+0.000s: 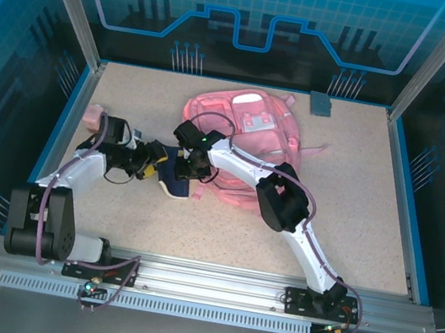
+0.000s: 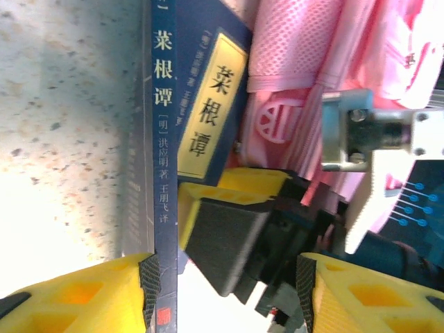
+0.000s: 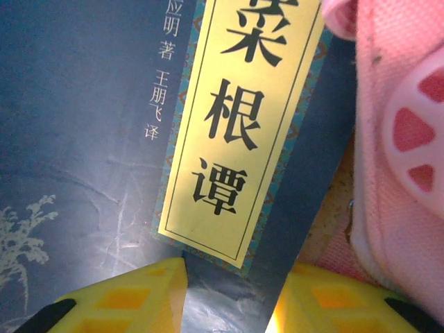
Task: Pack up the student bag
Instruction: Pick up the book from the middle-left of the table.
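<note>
I was at the stage of getting hold of the book point(image 2: 208, 118) so that it could go into the backpack point(image 1: 246, 128), which lay flat toward the far middle of the table point(image 1: 351, 214) with its front side up. The book, dark blue with a yellow label, sat just near and left of the backpack, against its pink fabric, and both my arms met over it. My left pincer point(image 2: 227, 267) stood partly open. One finger point(image 2: 90, 298) lay against the book's spine and the other was well clear of it, so it gripped nothing. My right pincer point(image 3: 232, 270) pointed straight at the cover, its tips on either side of the label's lower end. I could not tell whether it pinched the book or only pressed on it. As I judged it, the next move called for one pincer to close firmly across the book while the other freed itself to lift the backpack's mouth. I could not make out that opening, so finding the zip edge had to come first. Counted, there was one backpack, one book, one small pink block point(image 1: 93, 114) at the far left of the table, one grey-blue flat piece point(image 1: 321, 104) at the far edge right of the backpack, and my two pincers.
</note>
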{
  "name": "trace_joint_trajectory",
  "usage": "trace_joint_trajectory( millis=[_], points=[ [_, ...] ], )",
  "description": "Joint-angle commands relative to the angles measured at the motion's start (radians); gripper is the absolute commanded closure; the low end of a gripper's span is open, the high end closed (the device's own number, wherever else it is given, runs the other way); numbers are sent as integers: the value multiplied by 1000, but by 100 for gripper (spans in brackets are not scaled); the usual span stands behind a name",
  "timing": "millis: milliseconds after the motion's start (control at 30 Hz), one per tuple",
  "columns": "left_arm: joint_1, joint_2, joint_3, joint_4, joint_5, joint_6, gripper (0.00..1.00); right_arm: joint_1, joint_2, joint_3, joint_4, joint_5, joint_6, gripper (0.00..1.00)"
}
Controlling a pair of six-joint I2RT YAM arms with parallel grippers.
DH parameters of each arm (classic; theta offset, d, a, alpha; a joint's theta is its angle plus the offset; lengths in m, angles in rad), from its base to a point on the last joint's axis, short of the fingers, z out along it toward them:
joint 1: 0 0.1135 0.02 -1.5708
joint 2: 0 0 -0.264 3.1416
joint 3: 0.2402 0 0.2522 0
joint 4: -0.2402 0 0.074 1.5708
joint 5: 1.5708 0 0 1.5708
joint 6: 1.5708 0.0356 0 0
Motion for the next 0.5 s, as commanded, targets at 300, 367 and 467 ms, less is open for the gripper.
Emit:
trace_joint_trajectory(
  millis=[300, 367, 467],
  points=[
    [-18, 87, -77, 162, 25, -183, 42, 7, 21, -62, 19, -47, 8, 62],
    [-19, 87, -83, 180, 21, -194, 43, 6, 20, -64, 22, -48, 9, 62],
    [-19, 86, -66, 152, 1, -163, 45, 6, 20, -67, 23, -48, 10, 62]
  ],
)
